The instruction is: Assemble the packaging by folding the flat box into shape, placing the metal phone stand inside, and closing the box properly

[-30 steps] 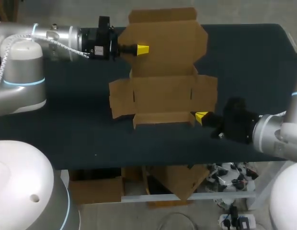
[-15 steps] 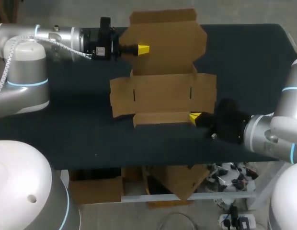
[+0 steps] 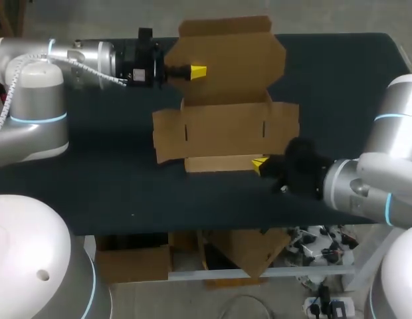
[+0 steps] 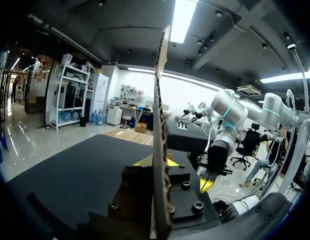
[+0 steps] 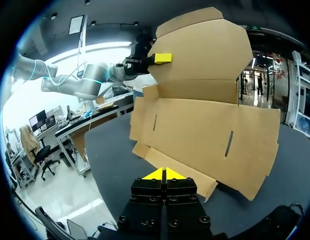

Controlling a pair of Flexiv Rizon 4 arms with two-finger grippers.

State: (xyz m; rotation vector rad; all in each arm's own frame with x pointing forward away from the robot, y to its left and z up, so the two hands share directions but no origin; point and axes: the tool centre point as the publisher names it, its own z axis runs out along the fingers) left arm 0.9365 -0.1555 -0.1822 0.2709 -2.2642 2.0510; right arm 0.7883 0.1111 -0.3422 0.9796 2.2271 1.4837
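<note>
Box: a cardboard box [image 3: 226,126] is seen unfolded in the upper middle of the head view, on a dark table [image 3: 339,80].
Base: the middle panel and its side flaps [image 3: 167,136] are laid flat on the table.
Lid panel: the far lid panel [image 3: 229,56] is held tilted up off the table, toward the top of the frame.
Left gripper: the left gripper [image 3: 198,71] is clamped on the left part of the lid panel, in the upper middle of the head view. In the left wrist view the cardboard is seen edge-on and upright between the fingers.
Right gripper: the right gripper [image 3: 260,162] is closed, with its yellow tips pressed together and nothing held. It is placed at the right end of the front flap [image 3: 216,163], just right of centre.
Contact: in the right wrist view the front flap is seen just ahead of the tips; whether it is touched cannot be told.
Arms: the left arm [image 3: 80,53] is brought in from the upper left, the right arm [image 3: 365,186] from the lower right.
</note>
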